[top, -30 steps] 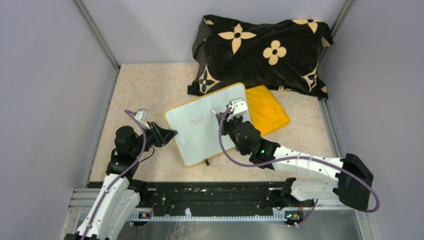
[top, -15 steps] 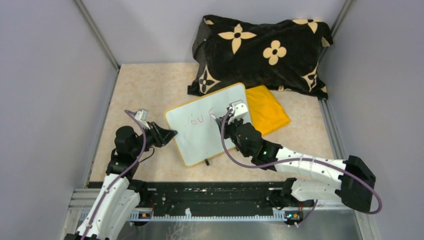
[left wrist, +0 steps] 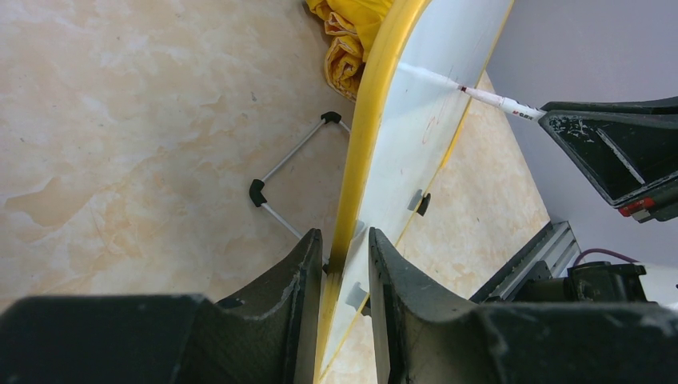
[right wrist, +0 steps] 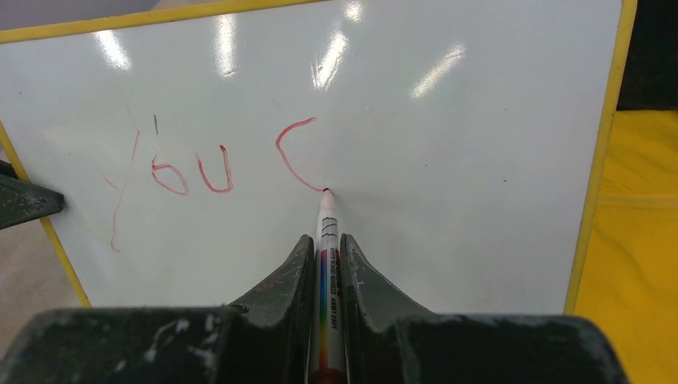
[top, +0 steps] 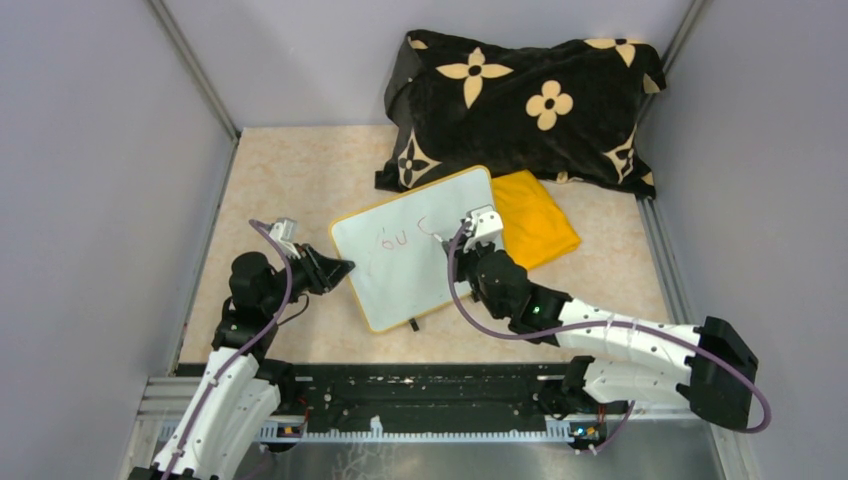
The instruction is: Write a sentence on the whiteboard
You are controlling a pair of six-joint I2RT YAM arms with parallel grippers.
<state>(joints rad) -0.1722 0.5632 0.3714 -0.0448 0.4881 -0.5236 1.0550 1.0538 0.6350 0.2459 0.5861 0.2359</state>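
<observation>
The beige desk (top: 290, 170) carries everything, with a big black pillow (top: 520, 100) patterned with pale flowers lying along its far edge. Just in front of the pillow, about mid-desk, stands the whiteboard (top: 405, 270), tilted up off the surface and not lying flat; its left edge points toward the left arm and its right edge sits just beside a folded yellow cloth (top: 540, 225). The left tool (left wrist: 345, 240) is clamped on the board's yellow rim, one finger on each face, and seems to be steadying it for writing. The right tool (right wrist: 325, 244) is closed tight around a marker (right wrist: 328, 228), which pokes out between its fingers with the tip touching the white surface. The sentence (right wrist: 192, 172) is only begun: thin red letters spell "You" near the board's upper left, and after a gap comes a single curved stroke that reads as a "C", with the marker tip resting at its lower end. By that reckoning the work is early on, with one word down and the second barely opened. The rest of that word and whatever follows are not yet written, and the wide blank area to the right of and below the letters leaves plenty of room for them.
</observation>
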